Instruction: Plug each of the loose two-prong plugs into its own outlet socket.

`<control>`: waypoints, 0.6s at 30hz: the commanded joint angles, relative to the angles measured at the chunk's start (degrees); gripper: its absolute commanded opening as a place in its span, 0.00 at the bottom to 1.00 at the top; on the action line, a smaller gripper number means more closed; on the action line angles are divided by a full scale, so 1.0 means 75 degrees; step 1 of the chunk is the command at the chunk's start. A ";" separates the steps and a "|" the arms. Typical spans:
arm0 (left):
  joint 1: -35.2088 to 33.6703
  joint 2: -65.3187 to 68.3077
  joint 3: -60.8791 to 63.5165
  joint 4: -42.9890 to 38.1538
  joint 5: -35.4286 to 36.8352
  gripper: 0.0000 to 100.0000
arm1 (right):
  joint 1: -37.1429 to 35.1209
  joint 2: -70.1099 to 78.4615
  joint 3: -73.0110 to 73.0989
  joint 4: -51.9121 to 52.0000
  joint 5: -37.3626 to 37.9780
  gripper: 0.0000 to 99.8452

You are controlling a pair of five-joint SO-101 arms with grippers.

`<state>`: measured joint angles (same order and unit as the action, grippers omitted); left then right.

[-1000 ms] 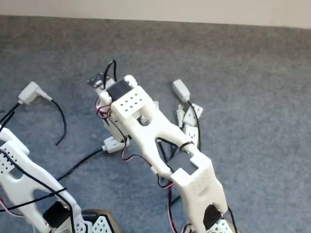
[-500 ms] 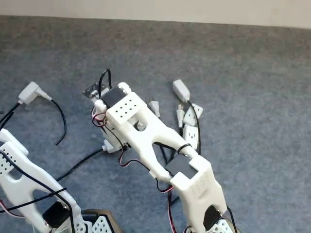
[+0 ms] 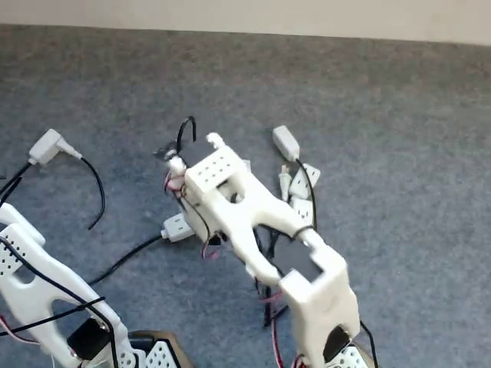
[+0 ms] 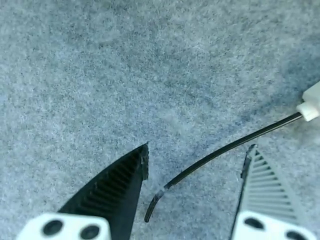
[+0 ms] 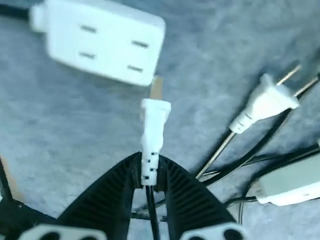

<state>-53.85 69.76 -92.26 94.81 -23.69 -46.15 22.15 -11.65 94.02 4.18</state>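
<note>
Closest in the right wrist view, the right gripper (image 5: 150, 170) is clamped on the corded tail of a white two-prong plug (image 5: 152, 131). The grip sits low on the body, probably so that the whole front of the plug stays free to enter a socket. The plug juts straight out from the jaws, and its brass prongs point at the near edge of the white outlet block (image 5: 100, 40) just beyond, close to it but in no slot. The block lies flat on the grey carpet (image 5: 60, 130) with two pairs of slots facing up. The prongs run along the carpet rather than down into that face, so the plug likely has to be tipped and lifted over a slot pair before it can be pushed in. A second plug (image 5: 265, 102) lies loose off to one side with its prongs bare, and a further white socket body (image 5: 292, 187) sits near it among black cords. In the high view the right arm (image 3: 253, 215) reaches out over this cluster, while the left arm (image 3: 38, 284) is folded back, well apart from it. The left gripper (image 4: 197, 155) hangs with its jaws spread wide and holding nothing, low over bare carpet, with a black cord (image 4: 225, 147) running between its fingers, seemingly parked clear of the work. Farthest off, a white socket with a plug (image 3: 46, 146) already in it lies alone.
</note>
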 commanded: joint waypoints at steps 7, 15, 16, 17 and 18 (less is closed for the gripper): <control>0.0041 -0.0123 -0.0404 0.0305 -0.0012 0.30 | -0.0275 -0.5304 0.4800 -0.2784 0.0457 0.01; 0.0147 -0.0135 -0.0404 0.0445 0.0000 0.30 | 0.0053 -0.5456 0.8633 -0.5878 0.0809 0.01; 0.0135 -0.0135 -0.0404 0.0516 0.0000 0.30 | 0.0064 -0.5456 0.8727 -0.5914 0.0821 0.01; 0.0135 -0.0135 -0.0404 0.0574 -0.0012 0.30 | 0.0076 -0.5456 0.8727 -0.5914 0.0821 0.01; 0.0135 -0.0135 -0.0404 0.0610 -0.0012 0.30 | 0.0076 -0.5468 0.8715 -0.5867 0.0844 0.01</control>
<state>-53.76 69.76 -92.26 97.63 -23.69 -46.51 -16.09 52.44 52.44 9.45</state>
